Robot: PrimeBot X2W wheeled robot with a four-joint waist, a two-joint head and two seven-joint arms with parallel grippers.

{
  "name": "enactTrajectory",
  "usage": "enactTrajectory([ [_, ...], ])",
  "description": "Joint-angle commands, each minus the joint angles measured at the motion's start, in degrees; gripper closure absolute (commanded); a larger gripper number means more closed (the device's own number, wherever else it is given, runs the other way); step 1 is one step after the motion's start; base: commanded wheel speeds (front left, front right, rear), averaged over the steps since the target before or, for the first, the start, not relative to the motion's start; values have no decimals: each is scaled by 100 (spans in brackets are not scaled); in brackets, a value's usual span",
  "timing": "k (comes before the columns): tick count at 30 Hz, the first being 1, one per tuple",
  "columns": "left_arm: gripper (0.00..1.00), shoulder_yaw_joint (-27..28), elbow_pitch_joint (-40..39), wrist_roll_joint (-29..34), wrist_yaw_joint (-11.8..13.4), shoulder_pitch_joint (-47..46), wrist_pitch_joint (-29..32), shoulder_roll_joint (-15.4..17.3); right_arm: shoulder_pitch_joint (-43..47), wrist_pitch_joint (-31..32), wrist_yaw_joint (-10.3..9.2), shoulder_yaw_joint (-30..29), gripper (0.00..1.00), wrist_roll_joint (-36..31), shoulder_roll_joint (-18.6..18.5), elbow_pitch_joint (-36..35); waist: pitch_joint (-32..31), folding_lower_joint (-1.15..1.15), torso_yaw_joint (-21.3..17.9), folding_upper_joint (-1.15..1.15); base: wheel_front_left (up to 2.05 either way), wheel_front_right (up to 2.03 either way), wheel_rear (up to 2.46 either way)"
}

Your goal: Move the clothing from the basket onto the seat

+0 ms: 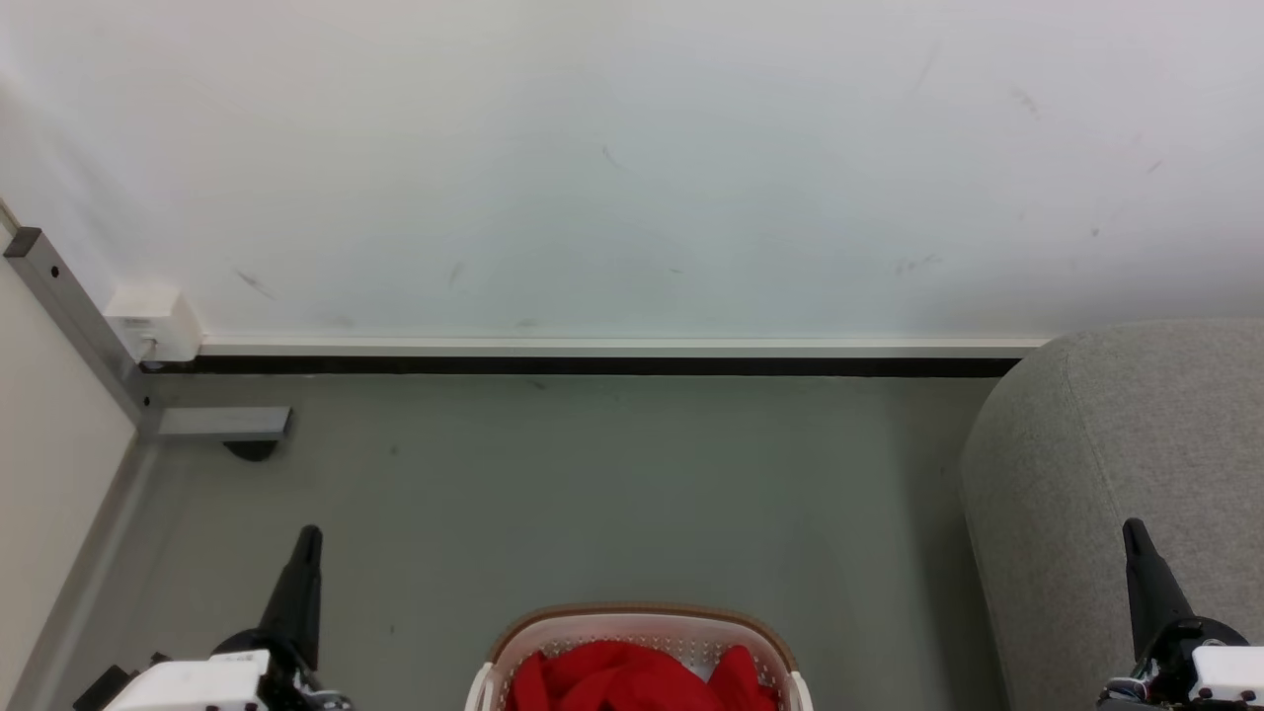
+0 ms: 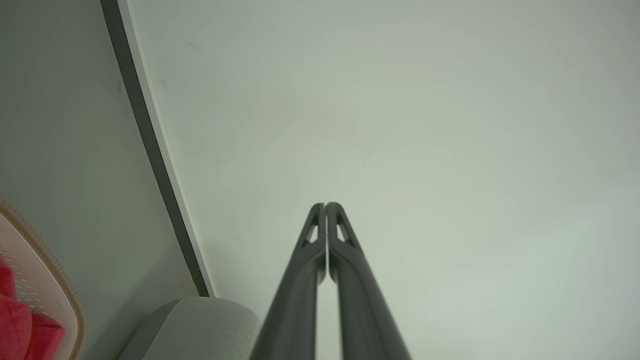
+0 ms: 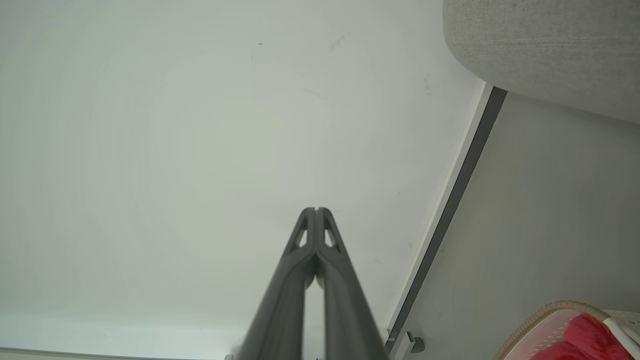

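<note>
Red clothing lies heaped in the white laundry basket on the floor | grey sofa to my right | my left tool and right tool both closed, fingers pressed together

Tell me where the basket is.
The basket sits on the floor at the head view's bottom centre, between the left gripper and right gripper, left of the grey sofa.
</note>
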Motion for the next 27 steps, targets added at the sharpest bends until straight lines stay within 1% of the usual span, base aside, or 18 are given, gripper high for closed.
enactTrajectory([
  [1,100,9,-11,-75,-29,-32,23,43,10,23,-11,-22,100,-38,1,-29,0,0,0,0,0,0,0],
  [27,100,9,-12,-75,-29,-32,23,43,10,22,-11,-21,100,-38,1,-29,0,0,0,0,0,0,0],
])
